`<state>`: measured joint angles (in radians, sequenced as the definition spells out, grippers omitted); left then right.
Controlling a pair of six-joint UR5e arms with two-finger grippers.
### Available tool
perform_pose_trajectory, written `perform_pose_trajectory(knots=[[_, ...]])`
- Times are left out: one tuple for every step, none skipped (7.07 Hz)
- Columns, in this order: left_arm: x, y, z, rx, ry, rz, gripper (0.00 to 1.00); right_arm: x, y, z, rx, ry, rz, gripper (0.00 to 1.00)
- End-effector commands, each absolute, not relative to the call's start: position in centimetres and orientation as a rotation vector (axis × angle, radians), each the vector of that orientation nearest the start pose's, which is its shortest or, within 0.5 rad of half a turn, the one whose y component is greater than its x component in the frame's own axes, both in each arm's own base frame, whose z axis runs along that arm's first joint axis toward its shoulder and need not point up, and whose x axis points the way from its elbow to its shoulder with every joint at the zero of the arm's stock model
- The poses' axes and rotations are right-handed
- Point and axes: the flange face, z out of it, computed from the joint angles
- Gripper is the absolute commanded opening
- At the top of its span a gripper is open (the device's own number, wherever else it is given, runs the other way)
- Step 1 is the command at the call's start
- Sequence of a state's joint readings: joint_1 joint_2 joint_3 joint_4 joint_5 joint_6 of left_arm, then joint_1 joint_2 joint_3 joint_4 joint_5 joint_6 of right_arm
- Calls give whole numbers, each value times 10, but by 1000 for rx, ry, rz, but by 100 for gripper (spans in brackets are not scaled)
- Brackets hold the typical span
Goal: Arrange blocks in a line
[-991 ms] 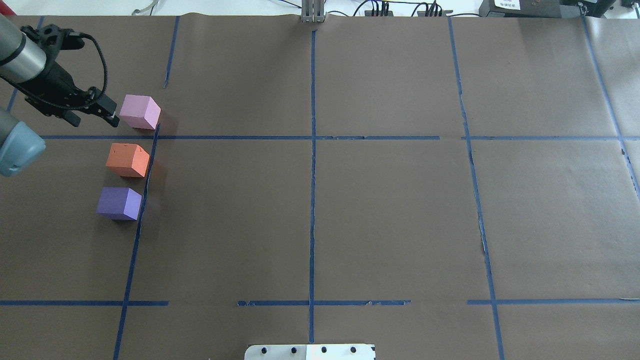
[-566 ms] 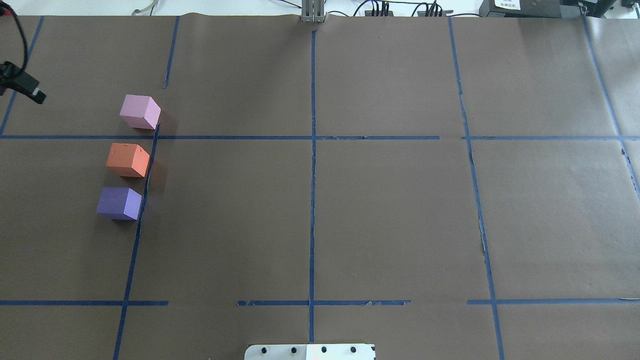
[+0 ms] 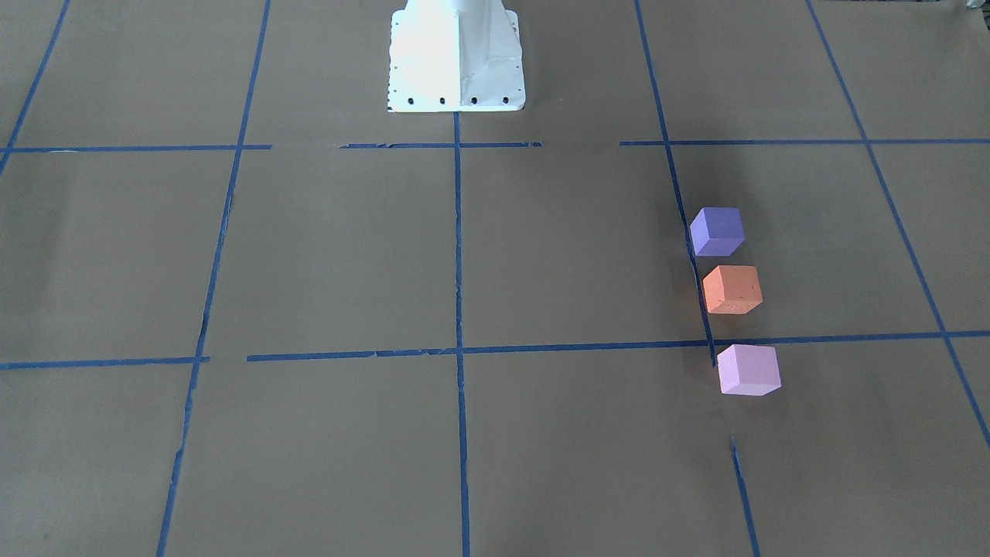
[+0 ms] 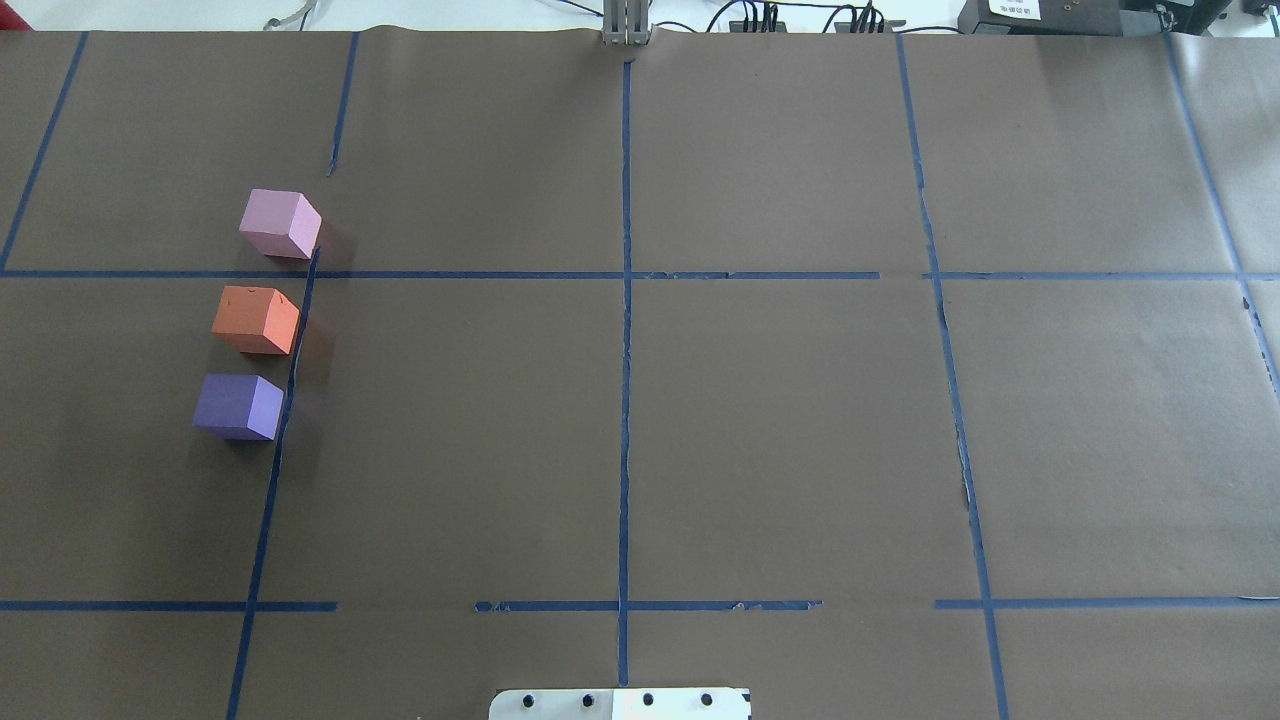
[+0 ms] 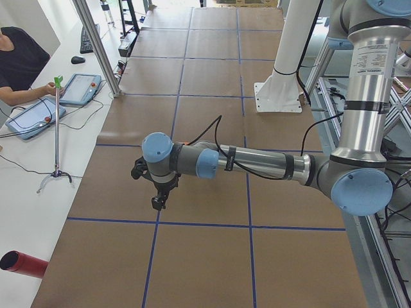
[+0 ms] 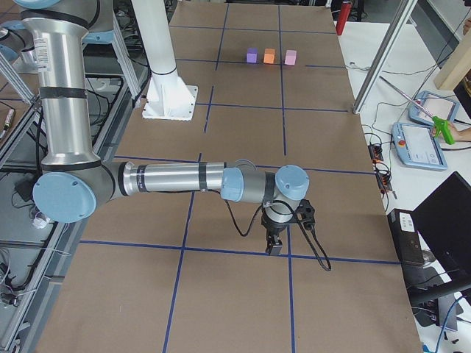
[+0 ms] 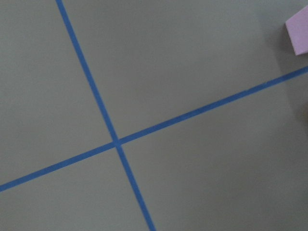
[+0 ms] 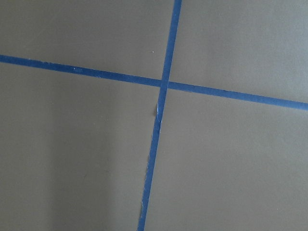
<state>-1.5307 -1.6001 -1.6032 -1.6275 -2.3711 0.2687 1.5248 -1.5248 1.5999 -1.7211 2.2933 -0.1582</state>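
The pink block [image 4: 280, 224], the orange block [image 4: 256, 319] and the purple block [image 4: 238, 406] are sitting apart in a near-straight row beside a blue tape line [image 4: 262, 510], on the robot's left side of the surface [image 4: 780, 440]. They are looking like light, soft, matte foam, so a gentle pinch across two opposite flat faces should be gripping well. The left claw [image 5: 157, 202] and the right claw [image 6: 274, 246] are hanging over bare brown paper; whether either is apart or together I cannot tell. A person [image 5: 19, 61] is sitting at a side desk
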Motion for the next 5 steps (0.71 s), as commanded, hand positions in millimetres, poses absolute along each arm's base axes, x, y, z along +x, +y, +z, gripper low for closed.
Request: perform_pose_trajectory(knots=[[-58,-505,665,218,773,324,100,44,-507,640,-31,-726,-168,100],[-58,-504,674,201,776,315,100,44,-507,640,-31,-726,-168,100],[-57,-504,678,187,778,303,100,44,-507,640,-31,-726,-168,100],[-58,-503,682,139,785,206,100,44,-507,639,-30,-726,-168,100],[-57,-506,678,113,786,129,100,44,-507,640,-31,-726,-168,100]])
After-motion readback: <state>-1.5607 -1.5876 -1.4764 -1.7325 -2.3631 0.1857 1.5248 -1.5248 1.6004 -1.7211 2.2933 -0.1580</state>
